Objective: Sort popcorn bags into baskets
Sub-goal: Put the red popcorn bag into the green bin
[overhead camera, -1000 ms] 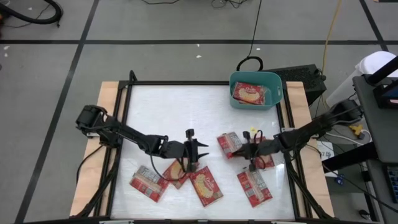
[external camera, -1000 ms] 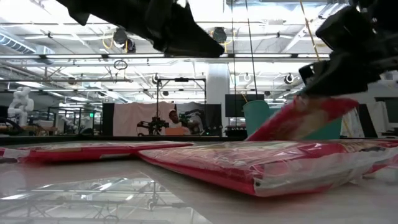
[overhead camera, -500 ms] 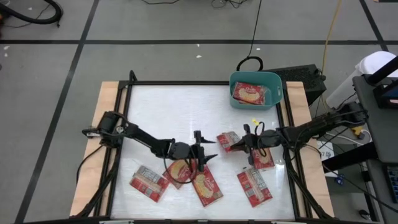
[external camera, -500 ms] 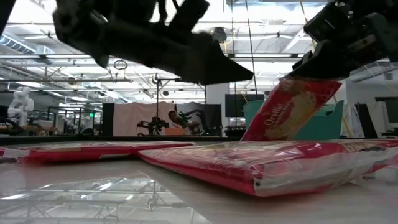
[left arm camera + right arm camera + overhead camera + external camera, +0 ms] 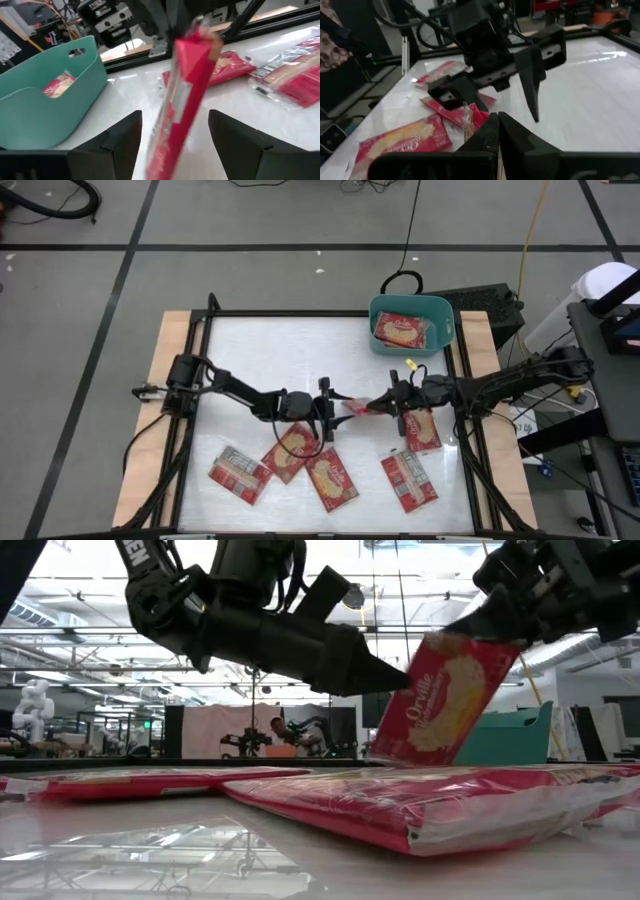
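My right gripper (image 5: pixel 393 402) is shut on a red popcorn packet (image 5: pixel 445 700) near the table's middle. The packet shows its yellow-tan picture in the low view. My left gripper (image 5: pixel 175 145) is open. Its two fingers stand on either side of this packet (image 5: pixel 187 85), seen edge-on, with a gap on each side. Several more packets lie flat near the table's near edge (image 5: pixel 332 477) (image 5: pixel 238 473) (image 5: pixel 408 480). The teal basket (image 5: pixel 437 308) stands at the far right corner with a packet (image 5: pixel 400 330) lying in it. My right gripper pinches the packet's top edge (image 5: pixel 468 116) between its two shut fingers (image 5: pixel 492 131). It comes from the table's right, slanting down. The packet hangs nearly upright below the fingers (image 5: pixel 500 615). Whether its lower edge (image 5: pixel 392 758) is clear of the table, I cannot tell.
Another packet (image 5: pixel 420 428) lies just below the right arm, and one (image 5: pixel 290 452) lies under the left arm. A black frame (image 5: pixel 300 313) rims the table. A dark box (image 5: pixel 490 305) stands behind the basket. The far left half of the white top (image 5: pixel 270 350) holds nothing.
My right gripper has risen and moved a little toward the table's far edge, staying shut. The packet has swung from a low slant to nearly upright. My left gripper has moved right and toward the far edge, up to the packet, so that its open fingers now straddle it.
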Available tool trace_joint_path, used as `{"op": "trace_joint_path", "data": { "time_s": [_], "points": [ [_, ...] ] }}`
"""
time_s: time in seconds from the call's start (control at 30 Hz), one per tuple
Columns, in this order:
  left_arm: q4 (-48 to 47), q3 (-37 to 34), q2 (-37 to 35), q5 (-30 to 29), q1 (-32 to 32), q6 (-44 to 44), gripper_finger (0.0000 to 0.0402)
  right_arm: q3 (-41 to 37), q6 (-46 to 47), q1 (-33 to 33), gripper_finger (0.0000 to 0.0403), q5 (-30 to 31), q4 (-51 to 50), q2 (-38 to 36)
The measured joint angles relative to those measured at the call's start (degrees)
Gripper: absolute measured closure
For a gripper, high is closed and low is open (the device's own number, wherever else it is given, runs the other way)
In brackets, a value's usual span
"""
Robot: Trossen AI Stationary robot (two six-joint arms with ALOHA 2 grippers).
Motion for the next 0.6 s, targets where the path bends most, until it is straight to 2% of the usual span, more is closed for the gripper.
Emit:
{"op": "trace_joint_path", "data": {
  "time_s": [0.13, 0.23, 0.33, 0.6],
  "points": [
    [-0.98, 0.0, -0.02, 3.97, 1.43, -1.68, 0.0171, 0.0, -0.03, -1.24, 0.0403, -1.41, 1.14, 0.0],
    [-1.47, 0.0, -0.02, 5.05, 2.09, -3.3, 0.0188, 0.0, 0.32, -1.8, 0.0403, -1.58, 1.26, 0.0],
    [-2.72, 0.0, -0.02, 5.08, 2.56, -3.65, 0.0229, 0.0, 0.42, -1.83, 0.0403, -1.57, 2.0, 0.0],
    [-5.06, 0.0, -0.02, 5.07, 3.62, -7.44, 0.0374, 0.0, 1.0, -1.79, 0.0403, 0.51, 4.29, 0.0]
  ]
}}
